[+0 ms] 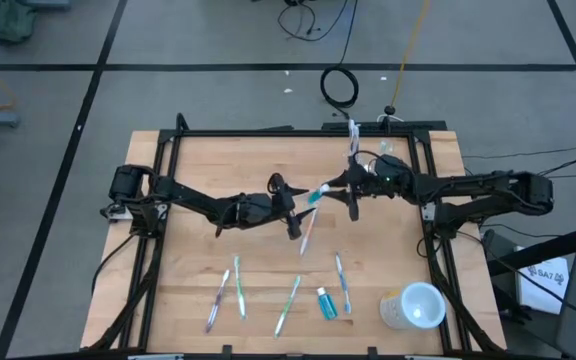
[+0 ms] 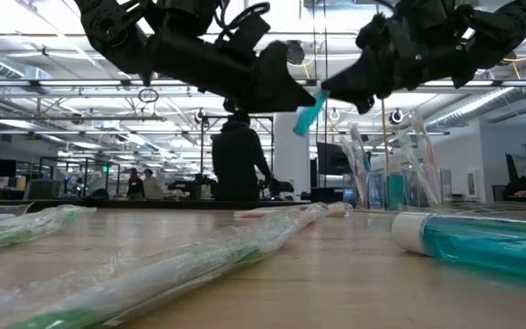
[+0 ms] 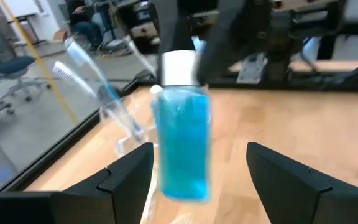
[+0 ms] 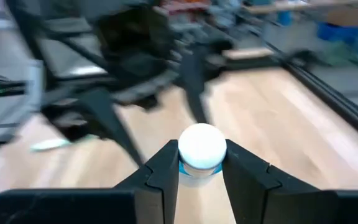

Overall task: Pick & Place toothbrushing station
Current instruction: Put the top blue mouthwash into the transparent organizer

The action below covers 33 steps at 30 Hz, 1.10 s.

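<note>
A small blue tube with a white cap point(image 3: 182, 143) hangs in the air over the middle of the table point(image 1: 208, 170), between my two grippers. My right gripper point(image 4: 202, 163) is shut on its cap end. My left gripper point(image 3: 201, 177) is open; its fingers stand on either side of the tube's lower end with a gap on each side. The clear tumbler point(image 3: 120, 121) with toothbrushes upright in it stands at the far side of the table. Several wrapped toothbrushes point(image 1: 238, 288) and another blue tube point(image 1: 326, 303) lie flat near the front edge. My right gripper pinches the tube's white cap point(image 4: 202, 146) between its two fingers, which come nearly level from the table's right side. The tube point(image 2: 309, 114) hangs tilted, cap end up, blue body slanting down toward my left gripper, clear of the table.
A larger whitish cup point(image 1: 415, 306) lies at the front right. One wrapped toothbrush point(image 1: 306, 232) lies just in front of the grippers. The black frame point(image 1: 298, 131) runs round the table. A person point(image 2: 237, 160) stands in the room beyond the table.
</note>
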Each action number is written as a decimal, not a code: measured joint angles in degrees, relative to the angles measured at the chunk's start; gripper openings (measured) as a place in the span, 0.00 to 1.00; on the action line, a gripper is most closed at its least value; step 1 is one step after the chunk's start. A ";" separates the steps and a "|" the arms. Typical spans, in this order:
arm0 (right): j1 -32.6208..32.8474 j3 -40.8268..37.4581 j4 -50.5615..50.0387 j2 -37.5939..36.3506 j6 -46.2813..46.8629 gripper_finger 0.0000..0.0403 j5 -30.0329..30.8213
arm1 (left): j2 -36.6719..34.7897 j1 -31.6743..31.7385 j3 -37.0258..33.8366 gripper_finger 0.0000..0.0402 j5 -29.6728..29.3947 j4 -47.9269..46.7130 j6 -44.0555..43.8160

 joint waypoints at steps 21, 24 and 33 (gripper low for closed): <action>-4.96 1.21 -27.85 -16.38 -1.26 0.24 32.79 | 0.00 3.03 0.00 0.66 -1.27 -7.53 -7.04; -5.89 2.24 -29.25 -15.48 -1.13 0.23 31.12 | 0.00 3.40 0.00 0.66 -1.13 -7.51 -6.69; -6.48 23.29 -50.95 -6.44 -0.53 0.22 31.21 | 0.00 5.21 0.00 0.66 3.40 -7.29 -7.30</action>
